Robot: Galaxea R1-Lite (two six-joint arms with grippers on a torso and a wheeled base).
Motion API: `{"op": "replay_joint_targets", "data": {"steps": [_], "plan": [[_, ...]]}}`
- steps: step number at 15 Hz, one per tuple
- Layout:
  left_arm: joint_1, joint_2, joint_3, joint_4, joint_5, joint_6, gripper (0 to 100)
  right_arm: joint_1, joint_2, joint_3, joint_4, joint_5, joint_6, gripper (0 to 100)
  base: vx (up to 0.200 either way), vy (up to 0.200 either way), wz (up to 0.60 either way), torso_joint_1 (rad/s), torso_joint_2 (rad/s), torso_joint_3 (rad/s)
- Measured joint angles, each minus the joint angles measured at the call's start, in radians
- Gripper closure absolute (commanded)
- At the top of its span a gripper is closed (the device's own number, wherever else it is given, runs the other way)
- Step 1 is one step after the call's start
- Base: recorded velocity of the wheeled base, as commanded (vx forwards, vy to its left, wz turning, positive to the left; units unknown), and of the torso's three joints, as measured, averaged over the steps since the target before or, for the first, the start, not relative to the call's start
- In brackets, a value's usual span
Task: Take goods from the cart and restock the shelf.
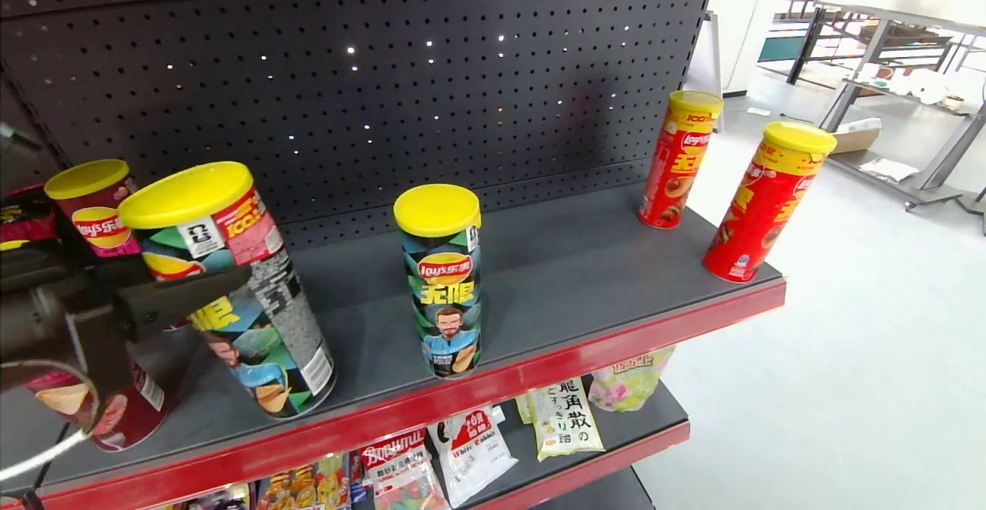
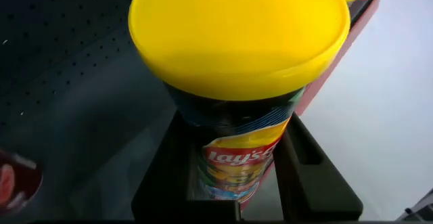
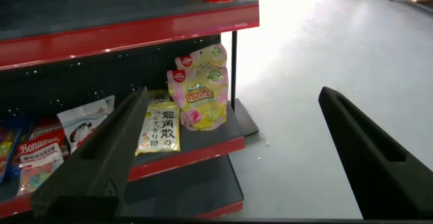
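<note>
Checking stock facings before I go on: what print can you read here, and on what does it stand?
"Lay's" and "无限": centre can.
"Lay's": front-left can.
"Lay's": dark red can.
"Lay's": rear red can.
"龍角散": yellow bag on the lower shelf.
"White Rabbit": white bag.
"Bonu...", rest unclear: red bag.
Fine print on all of them, and the pink-green bag: too small to read.
</note>
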Motion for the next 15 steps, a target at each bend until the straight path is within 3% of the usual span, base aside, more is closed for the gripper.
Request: {"op": "replay_joint_targets", "data": {"steps": [5,7,10,13,15], "plan": [[-0.057,0.224,-0.15,-0.017,0.014,0.002,100,0.0,0.0,0.0,0.0,0.0,0.0,0,0.0,0.0,0.0,0.0,0.0,0.0],[-0.061,0.306,-0.175,-0.127,0.014,0.008,100,0.0,0.0,0.0,0.0,0.0,0.0,0,0.0,0.0,0.0,0.0,0.0,0.0],[-0.062,0.39,-0.208,-0.17,0.017,0.051,100,0.0,0.0,0.001,0.0,0.0,0.0,0,0.0,0.0,0.0,0.0,0.0,0.0],[-0.062,0.459,-0.259,-0.193,0.017,0.075,100,0.0,0.0,0.001,0.0,0.0,0.0,0,0.0,0.0,0.0,0.0,0.0,0.0],[-0.062,0.509,-0.283,-0.275,0.017,0.08,100,0.0,0.0,0.001,0.0,0.0,0.0,0,0.0,0.0,0.0,0.0,0.0,0.0]]}}
